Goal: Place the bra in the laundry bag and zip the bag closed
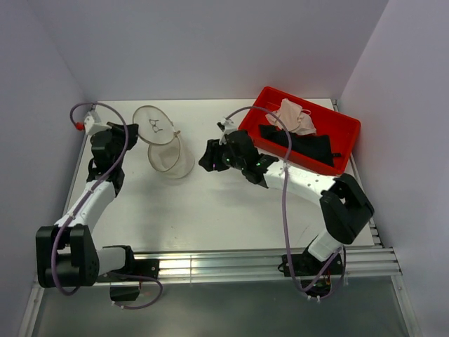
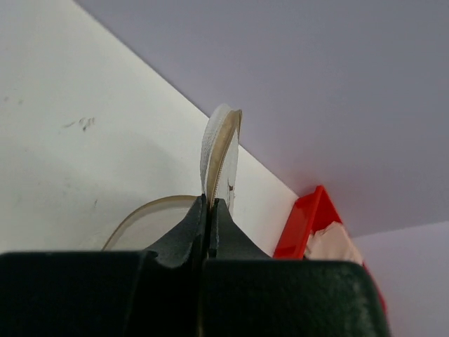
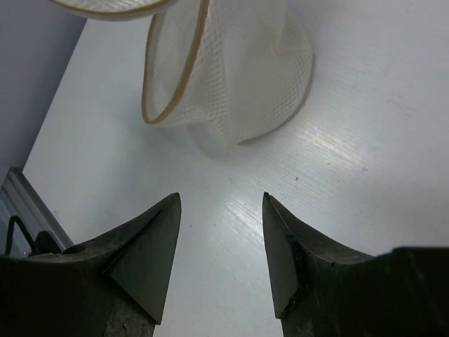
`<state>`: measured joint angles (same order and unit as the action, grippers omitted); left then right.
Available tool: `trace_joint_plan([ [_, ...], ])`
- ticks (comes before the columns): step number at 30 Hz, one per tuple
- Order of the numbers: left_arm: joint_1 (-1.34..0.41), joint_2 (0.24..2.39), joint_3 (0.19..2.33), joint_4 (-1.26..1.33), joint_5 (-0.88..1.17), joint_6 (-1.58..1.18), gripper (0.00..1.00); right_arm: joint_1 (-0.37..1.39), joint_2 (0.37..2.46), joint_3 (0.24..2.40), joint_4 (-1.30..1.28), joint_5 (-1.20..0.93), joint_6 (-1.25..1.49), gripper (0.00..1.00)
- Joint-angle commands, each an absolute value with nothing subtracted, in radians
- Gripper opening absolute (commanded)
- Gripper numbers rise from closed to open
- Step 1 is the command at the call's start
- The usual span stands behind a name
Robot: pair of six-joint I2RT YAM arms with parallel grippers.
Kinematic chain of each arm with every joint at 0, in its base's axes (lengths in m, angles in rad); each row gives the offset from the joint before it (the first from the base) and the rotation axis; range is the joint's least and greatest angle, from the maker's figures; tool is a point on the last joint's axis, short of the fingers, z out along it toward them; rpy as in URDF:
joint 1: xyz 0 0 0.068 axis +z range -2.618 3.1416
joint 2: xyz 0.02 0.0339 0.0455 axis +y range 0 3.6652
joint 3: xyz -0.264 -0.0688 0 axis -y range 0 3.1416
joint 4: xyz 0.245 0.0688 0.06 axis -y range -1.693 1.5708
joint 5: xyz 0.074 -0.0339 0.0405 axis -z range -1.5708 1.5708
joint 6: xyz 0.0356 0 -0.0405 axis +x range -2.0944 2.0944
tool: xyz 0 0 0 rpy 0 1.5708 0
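Mesh rim of the laundry bag [image 1: 170, 159] is pinched in the left end effector [image 2: 209, 208]. The right end effector [image 3: 219, 247], spread and empty, hangs between the bag and the bra [image 1: 295, 116].

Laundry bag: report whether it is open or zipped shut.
Open. The laundry bag's flap stands clear of its mouth rim, pinched in the shut left gripper.
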<state>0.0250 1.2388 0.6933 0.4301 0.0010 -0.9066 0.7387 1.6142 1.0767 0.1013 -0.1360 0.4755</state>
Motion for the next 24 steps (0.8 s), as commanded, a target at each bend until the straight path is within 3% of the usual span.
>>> trace_joint_plan([
  [1,-0.067,1.221,0.775,0.325,-0.098,-0.692,0.00,0.732,1.500,1.020,0.167,-0.048,0.522,0.58],
  [10,-0.464,1.360,1.012,0.262,-0.296,-0.352,0.01,0.732,1.302,0.781,0.294,0.072,0.629,0.56],
  [14,-0.595,1.501,1.141,0.193,-0.418,-0.223,0.09,0.730,1.267,0.710,0.348,0.075,0.686,0.53],
  [17,-0.689,1.598,1.227,0.158,-0.494,-0.174,0.21,0.732,1.232,0.661,0.374,0.069,0.698,0.52],
  [20,-0.764,1.666,1.288,0.138,-0.526,-0.149,0.47,0.733,1.148,0.594,0.377,0.066,0.709,0.51],
  [21,-0.775,1.686,1.299,0.120,-0.500,-0.150,0.64,0.733,1.122,0.553,0.379,0.089,0.713,0.51],
  [24,-0.802,1.703,1.330,0.098,-0.424,-0.187,0.83,0.732,1.033,0.497,0.359,0.133,0.713,0.51],
])
